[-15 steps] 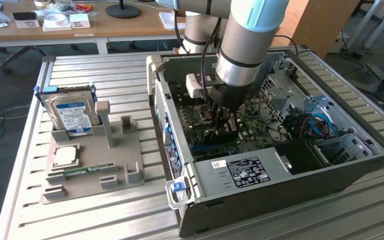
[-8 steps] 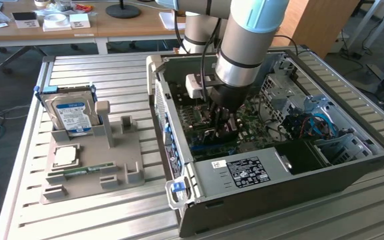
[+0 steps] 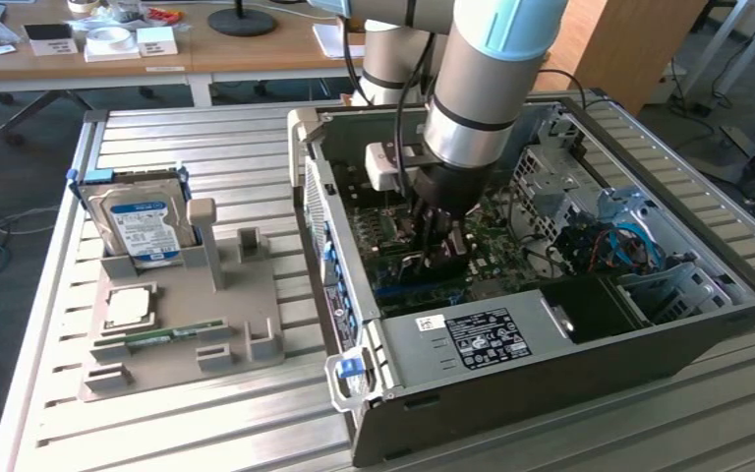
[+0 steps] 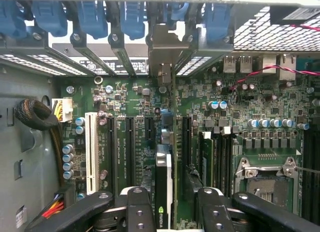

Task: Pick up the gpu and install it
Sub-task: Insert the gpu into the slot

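The gpu (image 4: 163,192) stands edge-on in a motherboard slot, a slim black card with a logo near its lower end. Its metal bracket (image 4: 162,49) meets the rear wall of the case. My gripper (image 4: 172,212) straddles the card with its black fingers (image 4: 140,209) on either side. A gap shows between each pad and the card, so the gripper is open and holds nothing. In the exterior view the gripper (image 3: 436,241) reaches down into the open PC case (image 3: 483,339), just above the green motherboard (image 3: 483,258).
To the exterior view's left of the case, a grey fixture tray (image 3: 240,295) holds a blue-labelled hard drive (image 3: 142,221), a CPU (image 3: 129,307) and a RAM stick (image 3: 168,337). Near the card are a white slot (image 4: 91,152), RAM slots and the CPU socket (image 4: 262,177). Blue latches (image 4: 90,17) line the case wall.
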Available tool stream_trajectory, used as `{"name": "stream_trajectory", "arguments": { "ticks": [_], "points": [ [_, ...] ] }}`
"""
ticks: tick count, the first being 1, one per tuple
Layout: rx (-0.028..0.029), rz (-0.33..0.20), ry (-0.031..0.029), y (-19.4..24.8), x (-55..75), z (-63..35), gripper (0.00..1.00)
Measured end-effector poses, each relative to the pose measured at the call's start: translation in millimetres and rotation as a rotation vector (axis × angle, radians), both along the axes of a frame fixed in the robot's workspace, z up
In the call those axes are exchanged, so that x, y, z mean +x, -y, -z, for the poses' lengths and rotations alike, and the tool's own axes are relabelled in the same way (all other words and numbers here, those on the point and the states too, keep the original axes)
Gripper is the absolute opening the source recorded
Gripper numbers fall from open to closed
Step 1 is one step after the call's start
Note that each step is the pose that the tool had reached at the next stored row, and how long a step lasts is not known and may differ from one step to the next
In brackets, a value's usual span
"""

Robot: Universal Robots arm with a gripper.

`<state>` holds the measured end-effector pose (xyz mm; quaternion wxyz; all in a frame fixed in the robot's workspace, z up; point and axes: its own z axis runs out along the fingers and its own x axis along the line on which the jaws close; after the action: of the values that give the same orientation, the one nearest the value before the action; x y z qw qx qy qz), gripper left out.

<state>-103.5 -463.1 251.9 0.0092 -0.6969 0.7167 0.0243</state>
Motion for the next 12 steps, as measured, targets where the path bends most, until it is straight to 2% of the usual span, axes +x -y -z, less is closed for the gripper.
{"name": "stream_trajectory", "arguments": {
  "ticks": [12],
  "points": [
    [0.0000, 0.000, 0.0000, 0.0, -0.1, 0.0, 0.38]
  ]
}}
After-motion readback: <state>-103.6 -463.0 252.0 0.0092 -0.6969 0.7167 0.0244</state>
